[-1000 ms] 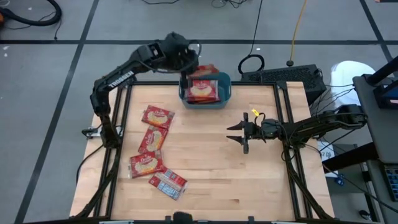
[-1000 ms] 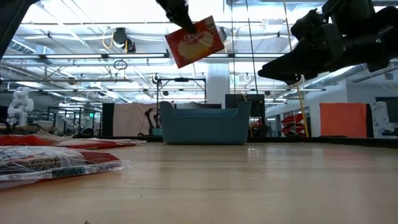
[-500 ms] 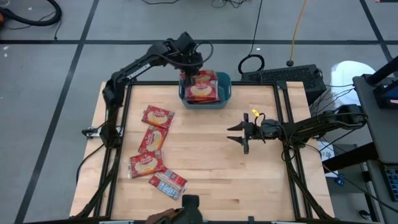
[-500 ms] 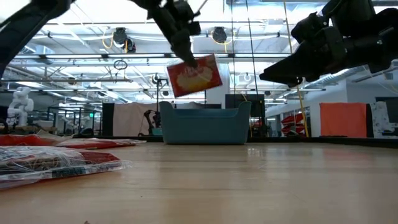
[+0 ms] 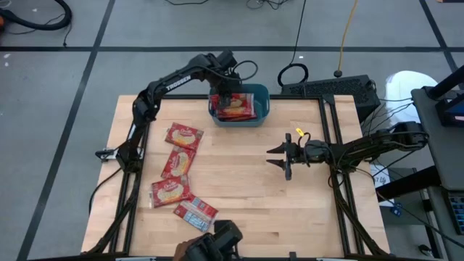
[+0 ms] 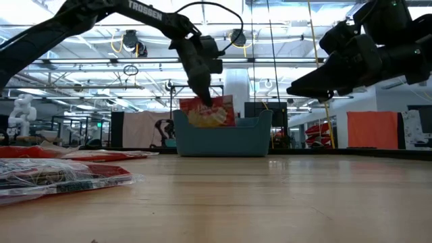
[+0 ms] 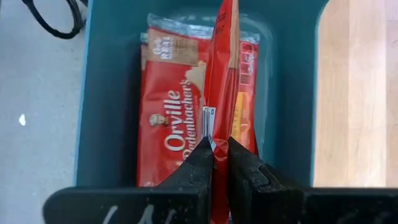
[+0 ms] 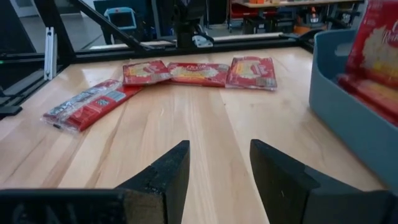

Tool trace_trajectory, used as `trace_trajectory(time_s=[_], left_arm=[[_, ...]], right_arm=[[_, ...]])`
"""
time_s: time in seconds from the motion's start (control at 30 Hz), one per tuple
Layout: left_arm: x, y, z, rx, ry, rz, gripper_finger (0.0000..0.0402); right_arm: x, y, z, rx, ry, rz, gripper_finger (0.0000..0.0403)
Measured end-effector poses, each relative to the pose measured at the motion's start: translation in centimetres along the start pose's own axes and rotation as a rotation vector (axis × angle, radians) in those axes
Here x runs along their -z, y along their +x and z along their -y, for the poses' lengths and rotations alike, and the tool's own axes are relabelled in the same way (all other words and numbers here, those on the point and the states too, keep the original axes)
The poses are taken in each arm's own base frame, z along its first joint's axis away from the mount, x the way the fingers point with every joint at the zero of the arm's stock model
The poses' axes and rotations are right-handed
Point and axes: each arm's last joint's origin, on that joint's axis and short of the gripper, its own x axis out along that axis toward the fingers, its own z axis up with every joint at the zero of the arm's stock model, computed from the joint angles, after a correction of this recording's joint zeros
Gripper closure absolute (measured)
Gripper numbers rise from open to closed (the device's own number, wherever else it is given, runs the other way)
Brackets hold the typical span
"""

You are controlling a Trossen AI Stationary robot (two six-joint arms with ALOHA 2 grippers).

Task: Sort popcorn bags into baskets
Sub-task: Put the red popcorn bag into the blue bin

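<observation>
The teal basket [image 5: 264, 109] stands at the table's far edge, and red popcorn bags [image 7: 174, 112] lie flat in it. My left gripper [image 5: 229, 96] is above it, shut on another popcorn bag [image 6: 210, 112], whose lower part is sunk behind the basket's wall [image 6: 223, 138]. Three bags [image 5: 183, 135] [image 5: 177, 163] [image 5: 170, 191] lie label up on the table's left half. A fourth [image 5: 196, 212] lies nearer the front, its back up. My right gripper [image 5: 280, 157] hovers open right of the table's middle, holding nothing. My left gripper pinches the bag's upper edge [image 7: 217, 133] between its two fingers. The fingers come from above, slanting down. The bag hangs below them, seen edge-on in the left wrist view, over the bags in the basket. Whether its lower end touches them, I cannot tell.
A black keyboard [image 5: 330, 88] and cables [image 5: 293, 74] lie just beyond the table's far right corner. Something dark [image 5: 214, 246] shows at the table's near edge. Bare wood [image 5: 254, 210] stretches between the loose bags and my right gripper.
My left gripper has gone down and toward the basket with the bag, tipping steeper. The bag, first high above the basket, now hangs with its lower part inside the walls.
</observation>
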Motion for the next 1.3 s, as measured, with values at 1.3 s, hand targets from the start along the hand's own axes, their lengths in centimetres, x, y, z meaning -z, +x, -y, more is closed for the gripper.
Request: trace_trajectory(time_s=[1.3], left_arm=[[-2.3,3.9,5.3,-0.002,0.202,-0.017,0.0302]], right_arm=[[-0.2,0.0,0.0,-0.007,-0.022,0.016,0.0243]])
